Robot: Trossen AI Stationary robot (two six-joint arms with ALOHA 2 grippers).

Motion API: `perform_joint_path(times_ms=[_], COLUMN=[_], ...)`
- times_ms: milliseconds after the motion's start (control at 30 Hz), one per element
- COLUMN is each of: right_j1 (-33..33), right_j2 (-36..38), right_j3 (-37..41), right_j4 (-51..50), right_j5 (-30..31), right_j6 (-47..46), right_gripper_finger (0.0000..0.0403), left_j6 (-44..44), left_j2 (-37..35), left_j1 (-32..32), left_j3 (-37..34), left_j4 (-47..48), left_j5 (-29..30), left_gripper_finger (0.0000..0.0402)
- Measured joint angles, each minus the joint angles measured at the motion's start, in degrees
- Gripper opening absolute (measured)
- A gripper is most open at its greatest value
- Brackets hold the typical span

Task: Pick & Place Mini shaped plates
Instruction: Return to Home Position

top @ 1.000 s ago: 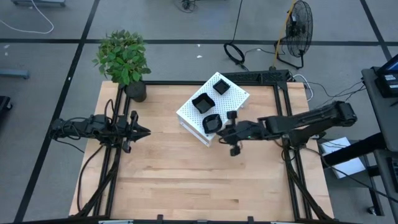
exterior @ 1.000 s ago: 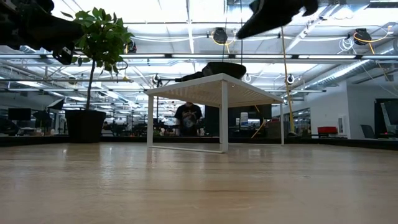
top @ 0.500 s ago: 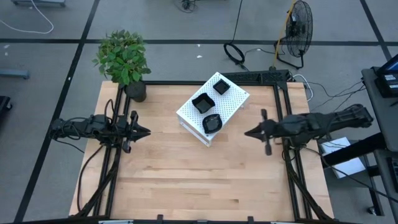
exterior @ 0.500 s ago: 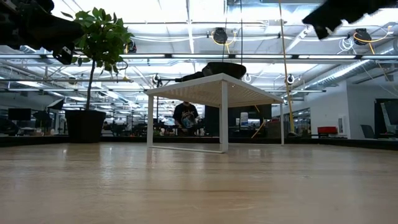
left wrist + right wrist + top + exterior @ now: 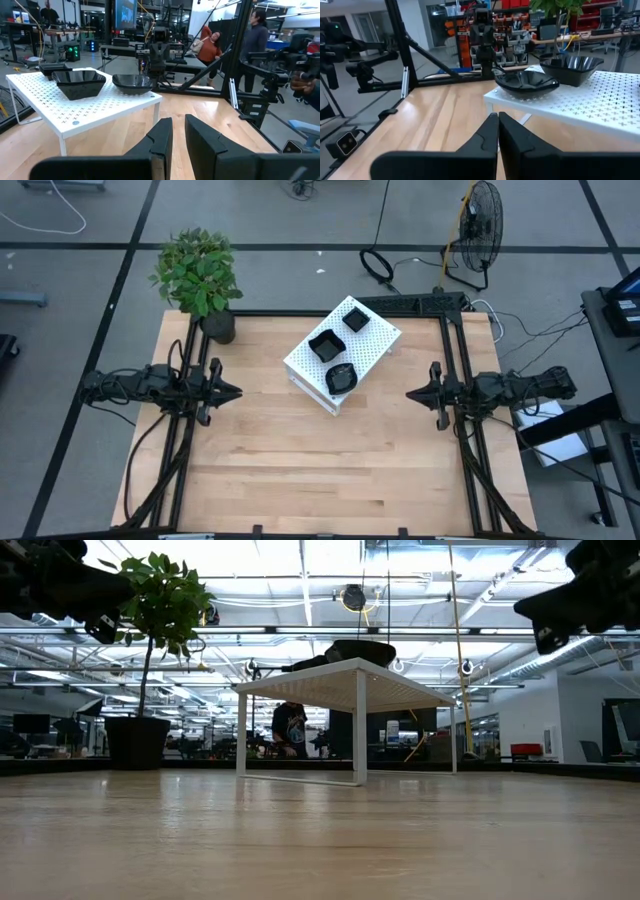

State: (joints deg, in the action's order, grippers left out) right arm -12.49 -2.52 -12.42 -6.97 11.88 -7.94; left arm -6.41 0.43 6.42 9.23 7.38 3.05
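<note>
Light wood planks make up the table [image 5: 300, 470], bare across its near half. A potted plant [image 5: 200, 275] stands at the far left corner, and an open workshop hall lies beyond. A white perforated shelf [image 5: 375, 340] stands near the middle of the far edge, set askew to it. The mini shaped plates [image 5: 78, 82] sit on top of it in three groups. A small square stack [image 5: 355, 318] is closest to the far edge, a larger angular stack [image 5: 324, 345] is in the middle, and a rounded, leaf-like stack [image 5: 342, 377] is closest to the near edge. The plates are glossy black, shallow and thin-rimmed, and they catch bright highlights. How many lie in each stack cannot be told.

No plate shows on the table top itself, so I judge the placing done and the step in hand to be parking the arms. The left gripper [image 5: 232, 392] hangs at the left edge, its fingers [image 5: 161, 145] a narrow gap apart and empty. The right gripper [image 5: 412, 394] hangs at the right edge, well apart from the shelf, its fingers [image 5: 487, 137] pressed together on nothing. The next move calls for little: bring both arms to rest clear of the shelf, without nudging the slick stacks.
</note>
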Motion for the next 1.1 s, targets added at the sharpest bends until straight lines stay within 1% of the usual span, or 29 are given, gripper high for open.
perform_joint_path(times_ms=[67,133,267,333,367,533,667,867,1000,1100], right_j1=[0.00,0.00,-0.02,-0.02,-0.01,-0.07,-0.02,0.02,0.02,0.02], right_j2=[1.98,2.39,2.19,2.35,2.40,1.80,1.70,1.72,1.69,1.72], right_j3=[1.39,2.96,8.48,11.20,11.28,11.36,11.40,11.47,11.53,11.54], right_j4=[0.36,3.73,19.54,27.80,28.49,20.75,14.46,13.75,13.65,13.92], right_j5=[-0.05,-0.49,-7.09,-8.58,-9.24,-11.92,-9.05,-6.27,-5.86,-5.90], right_j6=[0.04,1.17,8.05,10.13,10.47,11.23,13.06,13.87,8.52,7.06], right_gripper_finger=[0.0000,0.0000,0.0000,0.0000,0.0000,0.0000,0.0000,0.0000,0.0000,0.0000], left_j6=[-0.01,0.00,-0.01,-0.01,-0.01,-0.01,-0.01,-0.01,-0.01,-0.01], left_j2=[0.00,-0.01,-0.01,0.00,0.00,0.05,0.07,0.07,0.07,0.07], left_j1=[-0.02,0.00,-0.01,0.00,-0.02,0.00,0.00,0.00,0.00,0.00], left_j3=[0.00,0.00,0.00,0.00,0.00,0.00,0.00,0.00,0.00,0.00], left_j4=[0.11,0.08,0.08,0.00,0.04,0.14,0.11,0.06,0.03,0.09], left_j5=[0.00,0.00,0.00,0.00,0.00,0.00,0.00,0.00,0.00,0.00], left_gripper_finger=[0.0056,0.0056,0.0056,0.0056,0.0056,0.0056,0.0056,0.0056,0.0056,0.0056])
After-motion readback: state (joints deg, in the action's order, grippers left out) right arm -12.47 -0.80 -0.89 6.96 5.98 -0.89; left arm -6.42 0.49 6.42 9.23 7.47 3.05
